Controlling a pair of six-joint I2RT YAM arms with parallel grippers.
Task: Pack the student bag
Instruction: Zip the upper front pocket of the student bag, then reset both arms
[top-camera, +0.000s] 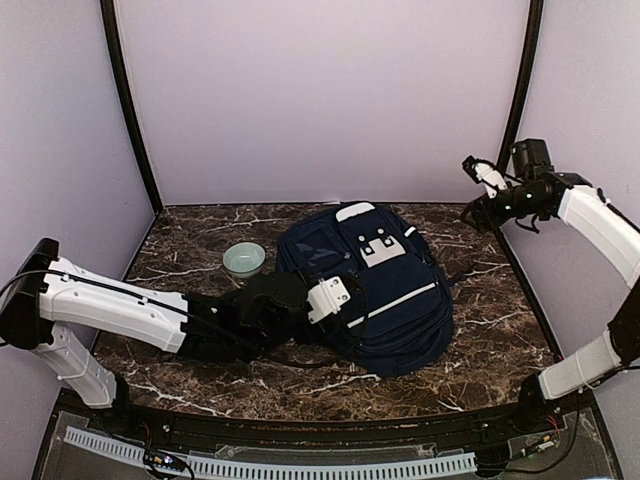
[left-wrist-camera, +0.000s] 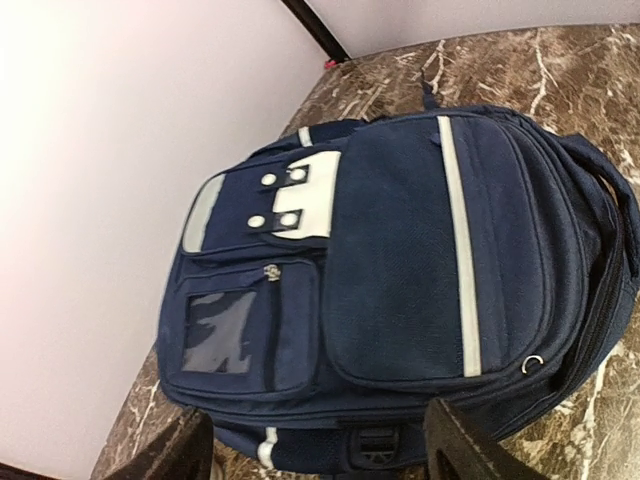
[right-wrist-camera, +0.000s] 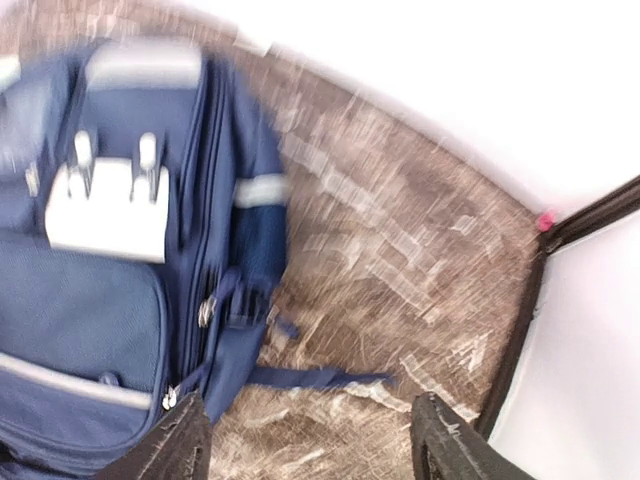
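Observation:
The student bag (top-camera: 385, 290) is a large navy-blue backpack with white stripes and a white-grey patch. It lies flat, front up, in the middle of the marble table. My left gripper (top-camera: 335, 300) hovers over the bag's left edge, open and empty. In the left wrist view the bag (left-wrist-camera: 400, 260) fills the frame beyond the spread fingers of the gripper (left-wrist-camera: 315, 450). My right gripper (top-camera: 470, 213) is raised at the back right, apart from the bag, open and empty. Its blurred wrist view shows the bag's top side (right-wrist-camera: 120, 260) and a loose strap (right-wrist-camera: 320, 378) above the gripper (right-wrist-camera: 305, 445).
A small pale-green bowl (top-camera: 244, 259) stands on the table just left of the bag, behind my left arm. White walls and black corner posts (top-camera: 515, 90) close in the back and sides. Bare marble (top-camera: 490, 300) shows to the right of the bag.

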